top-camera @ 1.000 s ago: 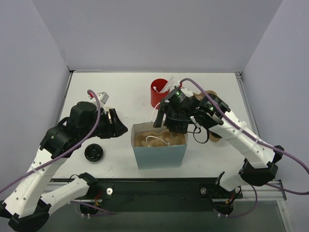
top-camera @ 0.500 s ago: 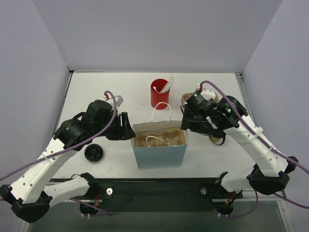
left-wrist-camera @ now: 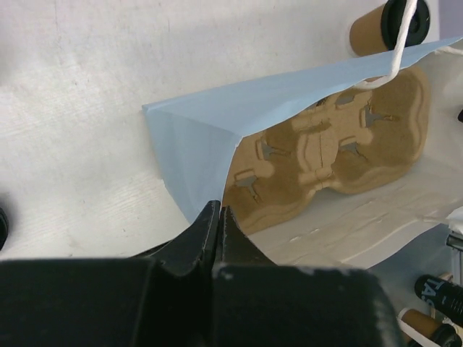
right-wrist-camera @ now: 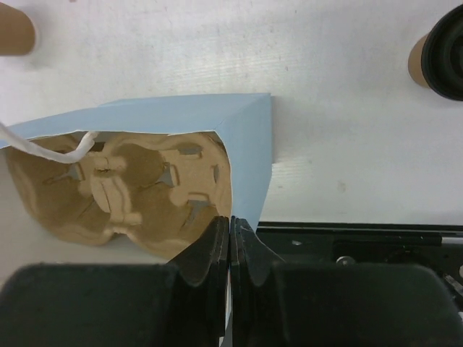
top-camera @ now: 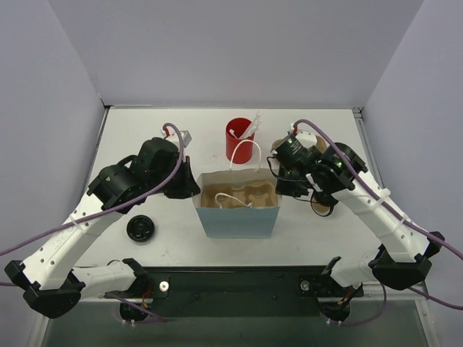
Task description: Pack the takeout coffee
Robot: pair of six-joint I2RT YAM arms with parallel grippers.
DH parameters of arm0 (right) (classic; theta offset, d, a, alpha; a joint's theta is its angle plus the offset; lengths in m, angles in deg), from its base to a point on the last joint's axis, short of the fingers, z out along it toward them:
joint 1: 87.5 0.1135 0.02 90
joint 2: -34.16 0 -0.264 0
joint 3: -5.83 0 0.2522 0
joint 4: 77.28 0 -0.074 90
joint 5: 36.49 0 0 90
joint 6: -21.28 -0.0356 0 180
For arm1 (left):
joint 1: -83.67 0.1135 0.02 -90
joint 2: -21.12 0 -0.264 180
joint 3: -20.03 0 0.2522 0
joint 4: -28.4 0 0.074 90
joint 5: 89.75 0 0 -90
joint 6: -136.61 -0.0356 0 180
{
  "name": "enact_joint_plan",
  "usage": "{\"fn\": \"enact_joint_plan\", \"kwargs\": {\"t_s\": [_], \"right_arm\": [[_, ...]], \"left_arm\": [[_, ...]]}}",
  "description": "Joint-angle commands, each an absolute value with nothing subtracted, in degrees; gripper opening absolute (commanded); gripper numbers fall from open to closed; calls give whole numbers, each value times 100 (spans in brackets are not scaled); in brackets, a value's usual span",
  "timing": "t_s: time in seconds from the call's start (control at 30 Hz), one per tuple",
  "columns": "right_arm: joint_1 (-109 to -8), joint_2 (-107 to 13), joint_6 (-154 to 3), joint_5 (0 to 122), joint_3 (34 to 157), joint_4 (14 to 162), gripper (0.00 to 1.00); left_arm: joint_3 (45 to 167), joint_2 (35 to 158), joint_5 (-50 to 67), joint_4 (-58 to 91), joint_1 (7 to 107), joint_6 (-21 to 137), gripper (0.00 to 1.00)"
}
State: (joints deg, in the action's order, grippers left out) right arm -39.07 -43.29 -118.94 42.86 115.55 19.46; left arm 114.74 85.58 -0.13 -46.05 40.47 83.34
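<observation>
Left gripper (left-wrist-camera: 219, 210) and right gripper (right-wrist-camera: 230, 220) pinch the bag (top-camera: 239, 220) on the white, grey-walled table (top-camera: 130, 130).

Your right gripper (right-wrist-camera: 230, 220) is pinched tight on the rim of the light blue paper bag (right-wrist-camera: 246, 144), and you can see the brown moulded-pulp cup carrier (right-wrist-camera: 130, 191) sitting inside. At the top right edge is the small kraft-brown paper cup with a black plastic lid (right-wrist-camera: 445, 50), well apart from the bag.
</observation>
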Motion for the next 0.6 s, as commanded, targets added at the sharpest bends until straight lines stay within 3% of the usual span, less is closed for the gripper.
{"fn": "enact_joint_plan", "kwargs": {"t_s": [0.0, 0.13, 0.17, 0.2, 0.23, 0.33, 0.37, 0.43, 0.5, 0.53, 0.57], "right_arm": [[-3837, -4424, -11812, 3831, 11892, 1680, 0], [-3925, -4503, -11680, 3875, 11408, 1925, 5], [-3942, -4573, -11636, 3857, 11346, 2022, 7], [-3977, -4634, -11610, 3848, 11311, 2031, 9], [-3995, -4687, -11575, 3857, 11311, 2040, 10], [-3995, -4784, -11557, 3884, 11512, 2031, 18], [-3995, -4784, -11557, 3884, 11565, 2040, 23], [-4004, -4776, -11539, 3857, 11679, 2014, 25], [-4030, -4784, -11496, 3883, 11724, 2022, 20], [-4048, -4819, -11461, 3901, 11767, 2005, 15], [-4056, -4837, -11391, 3927, 11872, 1996, 5]], "left_arm": [[11723, 8651, -387, -4628, 4007, 8203, 0], [11483, 8747, -423, -4539, 4025, 8238, 0], [11527, 8791, -449, -4574, 4025, 8229, 5], [11658, 8913, -484, -4626, 4025, 8203, 20], [11746, 8975, -511, -4662, 4025, 8186, 26], [12210, 9213, -669, -4890, 4025, 8071, 36], [12334, 9265, -704, -4960, 4025, 8045, 37], [12572, 9415, -748, -5154, 4025, 7992, 37], [12625, 9485, -766, -5233, 4025, 7974, 34], [12687, 9494, -748, -5251, 4016, 7983, 17], [12748, 9495, -766, -5268, 4016, 7983, 8]]}}
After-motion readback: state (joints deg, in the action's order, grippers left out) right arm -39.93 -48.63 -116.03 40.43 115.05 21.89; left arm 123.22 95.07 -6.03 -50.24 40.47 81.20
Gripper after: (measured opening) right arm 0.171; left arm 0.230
